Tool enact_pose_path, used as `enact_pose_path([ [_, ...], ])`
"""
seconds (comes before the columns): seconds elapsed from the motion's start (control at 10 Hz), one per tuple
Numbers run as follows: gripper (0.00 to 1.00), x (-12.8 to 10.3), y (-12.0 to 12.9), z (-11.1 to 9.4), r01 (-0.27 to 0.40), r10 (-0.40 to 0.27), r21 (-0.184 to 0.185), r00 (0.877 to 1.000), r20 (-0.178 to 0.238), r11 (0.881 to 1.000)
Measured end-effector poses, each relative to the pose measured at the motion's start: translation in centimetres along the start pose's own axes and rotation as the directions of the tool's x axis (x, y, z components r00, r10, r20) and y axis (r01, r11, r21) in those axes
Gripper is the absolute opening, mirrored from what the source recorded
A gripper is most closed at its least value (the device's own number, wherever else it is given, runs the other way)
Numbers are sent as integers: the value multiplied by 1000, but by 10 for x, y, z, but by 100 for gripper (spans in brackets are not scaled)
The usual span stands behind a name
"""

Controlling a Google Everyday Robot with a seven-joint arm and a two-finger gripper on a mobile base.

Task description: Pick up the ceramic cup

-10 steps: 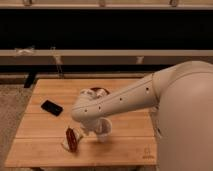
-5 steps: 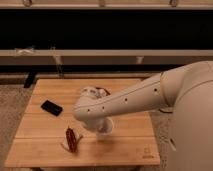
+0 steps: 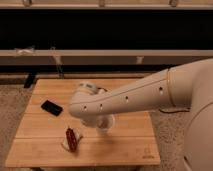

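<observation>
A small cup is in my gripper, above the wooden table (image 3: pixel 127 147). A dark reddish-brown dish (image 3: pixel 103 91) sits near the table's far middle, partly hidden by my arm. My white arm reaches in from the right across the table's middle. My gripper (image 3: pixel 104 123) hangs below the arm's end, pointing down at the table. It is holding the cup.
A black phone (image 3: pixel 51 107) lies on the table's left side. A dark red packet (image 3: pixel 71 139) lies at front left, just left of the gripper. A long low shelf (image 3: pixel 100 52) runs behind the table against a dark wall.
The arm's end and the gripper have moved slightly up. The cup has risen with the gripper. Dish and phone have not moved.
</observation>
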Motion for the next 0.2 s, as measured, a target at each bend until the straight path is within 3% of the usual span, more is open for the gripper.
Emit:
enact_pose_path([
  [0.2,0,0,1,-1,0,0,2,1000,0,1000],
])
